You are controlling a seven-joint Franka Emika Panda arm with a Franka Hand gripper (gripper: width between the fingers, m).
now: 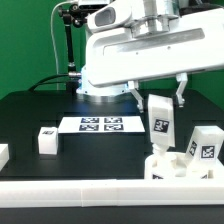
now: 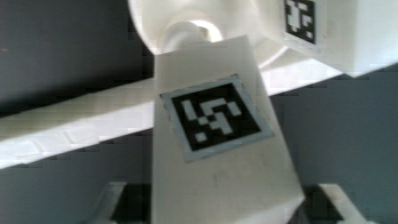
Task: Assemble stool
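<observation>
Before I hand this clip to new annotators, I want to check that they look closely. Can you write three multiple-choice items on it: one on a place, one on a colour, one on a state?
1. In the exterior view, on which side of the marker board does the lone leg lie?
A. its left
B. its right
C. on top of it

2. What colour is the table?
A. white
B. black
C. green

3. What is the gripper doing?
A. open and empty
B. shut on the seat
C. shut on a tagged leg

Answers:
1. A: the lone leg sits off the board's left end.
2. B: the bare surface is black.
3. C: the wrist view shows the leg between the fingers.
</observation>
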